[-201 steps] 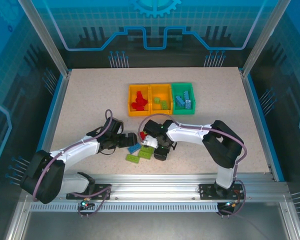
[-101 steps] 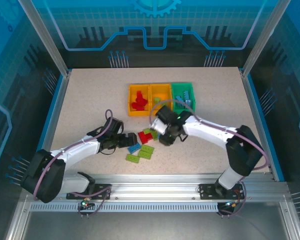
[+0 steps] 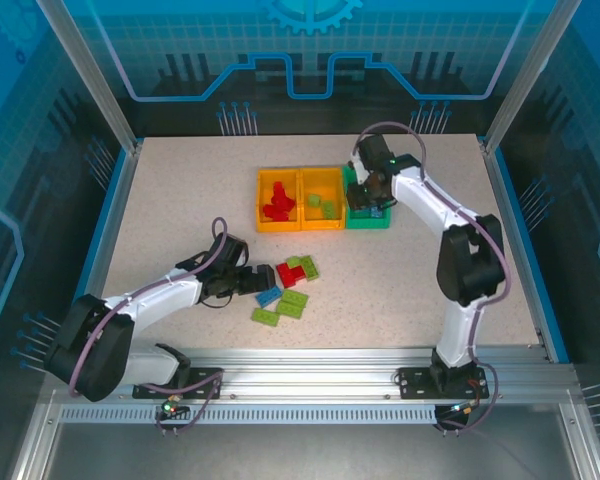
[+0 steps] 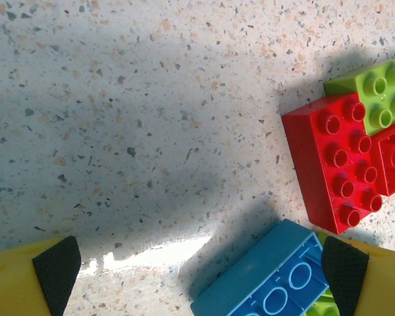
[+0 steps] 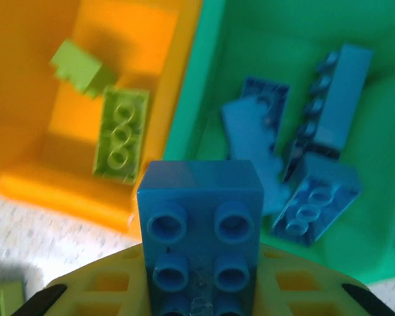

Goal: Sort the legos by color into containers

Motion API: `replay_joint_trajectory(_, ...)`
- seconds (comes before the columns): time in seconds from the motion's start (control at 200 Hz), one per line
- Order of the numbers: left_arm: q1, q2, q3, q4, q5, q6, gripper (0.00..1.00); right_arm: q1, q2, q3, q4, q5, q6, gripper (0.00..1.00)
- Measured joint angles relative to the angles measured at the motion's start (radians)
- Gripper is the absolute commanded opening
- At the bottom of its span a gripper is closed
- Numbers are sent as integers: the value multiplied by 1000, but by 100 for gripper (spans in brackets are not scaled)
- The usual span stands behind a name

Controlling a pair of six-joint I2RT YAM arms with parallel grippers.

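— Three bins in a row. What lies in each?
— The left orange bin (image 3: 262, 200) has red bricks (image 3: 277, 206), the middle orange bin (image 3: 321, 226) has lime bricks (image 5: 121, 135), and the green bin (image 3: 368, 223) has blue bricks (image 5: 316, 197).
— And the right gripper (image 3: 370, 188)?
— It hangs above the green bin, near the wall shared with the middle orange bin. It is clamped on the held blue brick (image 5: 201, 217), whose studs face the wrist camera.
— The left gripper (image 3: 255, 281)?
— It is low over the table (image 4: 118, 131), fingers (image 4: 56, 266) wide apart with nothing gripped. In its wrist view a loose blue brick (image 4: 263, 280) lies at five o'clock, by the right-hand pad. I cannot tell whether they touch. A loose red brick (image 4: 336, 164) sits at three o'clock, with a lime piece (image 4: 378, 92) against it at two o'clock.
— Where is that pile from above?
— At six o'clock from the bins, just at three o'clock of the left gripper. Two more lime ones (image 3: 293, 303) lie at its near edge.
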Motion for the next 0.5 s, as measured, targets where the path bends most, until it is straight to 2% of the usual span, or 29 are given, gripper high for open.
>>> replay_joint_trajectory(0.21,-6,0,0,-6,12,24,99,-52,228,291,-97,61,22,33)
replay_joint_trajectory(0.375,-22,0,0,-18,23,50,99,-80,316,396,-163,90,33,51)
replay_joint_trajectory(0.495,-42,13,6,-26,31,76,99,-85,326,410,-188,93,41,69)
